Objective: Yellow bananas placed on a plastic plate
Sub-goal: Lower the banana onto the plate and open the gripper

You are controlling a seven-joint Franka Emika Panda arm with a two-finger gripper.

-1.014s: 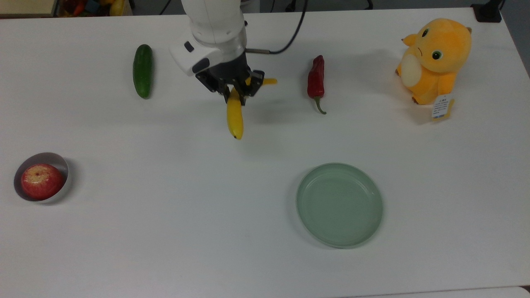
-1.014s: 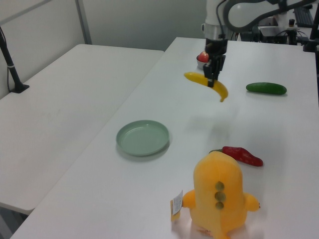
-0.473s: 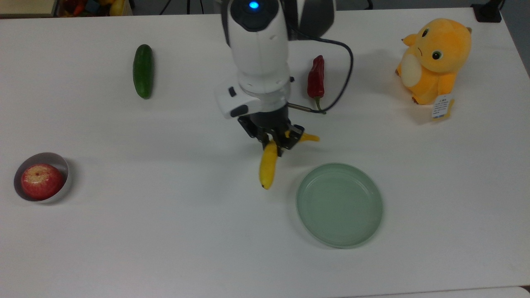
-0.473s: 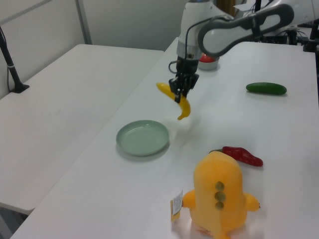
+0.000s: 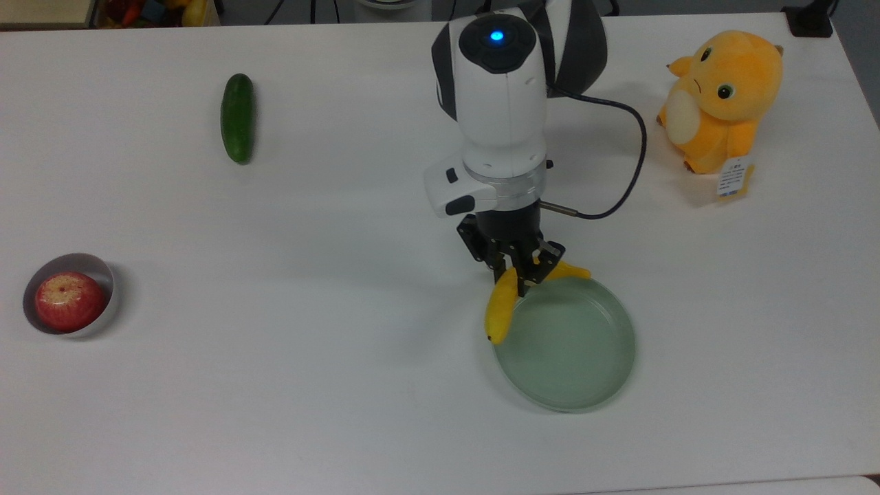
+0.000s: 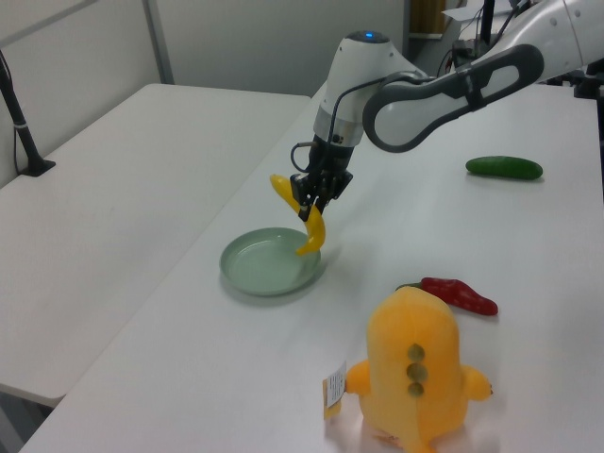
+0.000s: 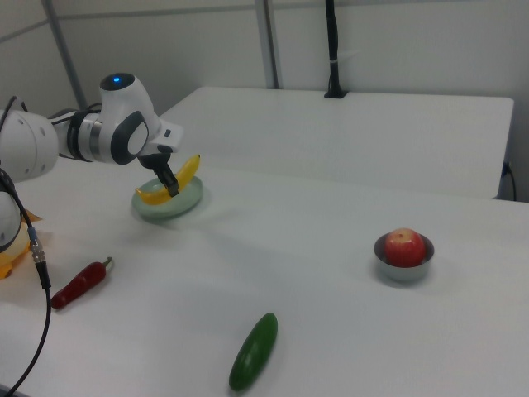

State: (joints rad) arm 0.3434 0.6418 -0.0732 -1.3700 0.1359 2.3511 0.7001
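My gripper point(image 5: 520, 271) point(image 6: 309, 200) point(image 7: 169, 184) is shut on the yellow banana point(image 5: 500, 313) point(image 6: 311, 234) point(image 7: 189, 169), holding it near its middle in the air. In the top view the banana's long end points down over the upper left rim of the mint-green plastic plate point(image 5: 570, 347), and its stem end sticks out to the right. The left view shows the banana hanging above the plate point(image 6: 269, 264) near its right edge. From the right view the fruit hovers just over the plate point(image 7: 169, 206).
A green cucumber point(image 5: 237, 117) lies at the top view's upper left. A red chili point(image 6: 459, 294) point(image 7: 79, 282) lies beside the orange plush toy point(image 5: 720, 101). A small bowl holding a red apple point(image 5: 67, 301) sits at the top view's left edge.
The arm has carried the banana from the far middle of the table toward the near right in the top view, until it hangs over the plate's rim. The grip stays shut.
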